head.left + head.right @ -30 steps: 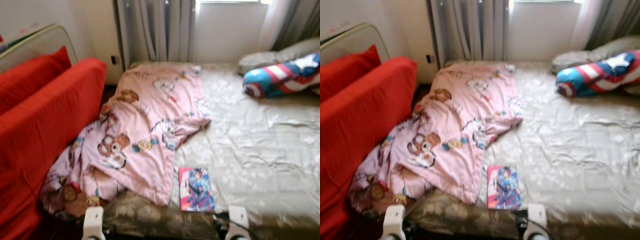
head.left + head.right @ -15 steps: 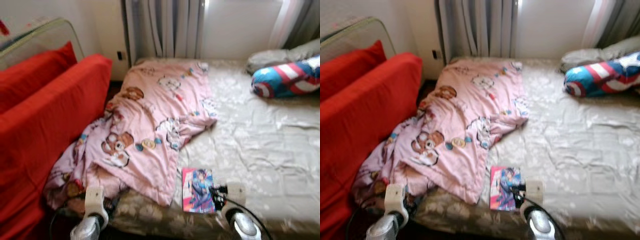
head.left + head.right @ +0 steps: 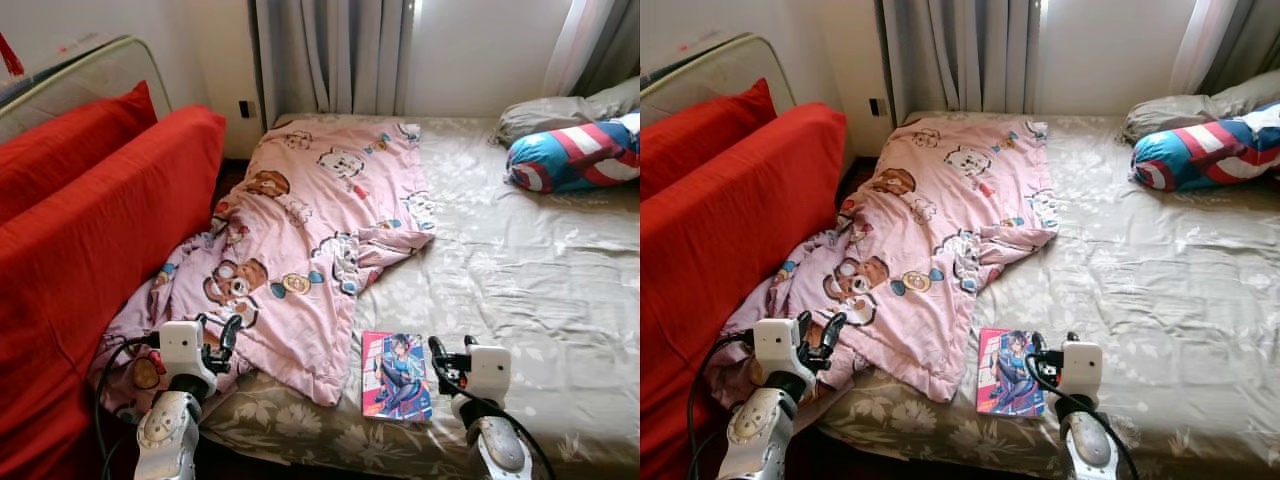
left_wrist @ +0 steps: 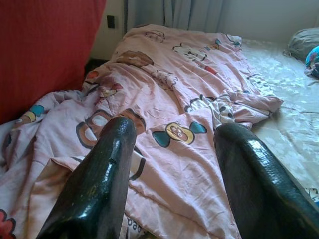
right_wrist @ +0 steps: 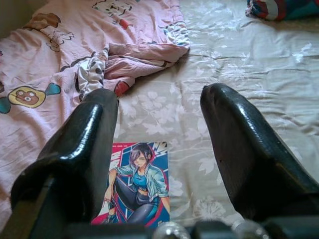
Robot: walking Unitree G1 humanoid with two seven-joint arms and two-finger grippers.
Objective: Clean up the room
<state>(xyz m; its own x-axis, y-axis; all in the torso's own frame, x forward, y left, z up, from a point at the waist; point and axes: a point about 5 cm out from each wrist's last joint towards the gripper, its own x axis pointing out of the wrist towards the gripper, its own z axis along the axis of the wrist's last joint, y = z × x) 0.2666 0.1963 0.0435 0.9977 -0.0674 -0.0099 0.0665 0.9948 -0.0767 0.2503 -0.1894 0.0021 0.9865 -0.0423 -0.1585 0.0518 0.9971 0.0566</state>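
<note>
Bed [image 3: 520, 290] as landmark. Comic book [image 3: 396, 375] flat at bed near edge, just beside pink blanket [image 3: 300, 240] corner. Right gripper [image 3: 442, 365] fingers apart, just beside book. Left gripper [image 3: 222, 345] fingers apart, above blanket at bed near-left corner.

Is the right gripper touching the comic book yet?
Apart. The right wrist view shows the comic book lying flat on the bed beyond the open right gripper.

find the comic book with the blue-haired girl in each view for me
Left eye view: comic book at lower centre, near the bed's front edge, by the pink blanket's hem.
Right eye view: same spot, beside the right gripper.
Left wrist view: only a sliver at the right edge, behind the right finger.
Right wrist view: near the bottom, between the open fingers.
Shared landmark: the pink blanket.
</note>
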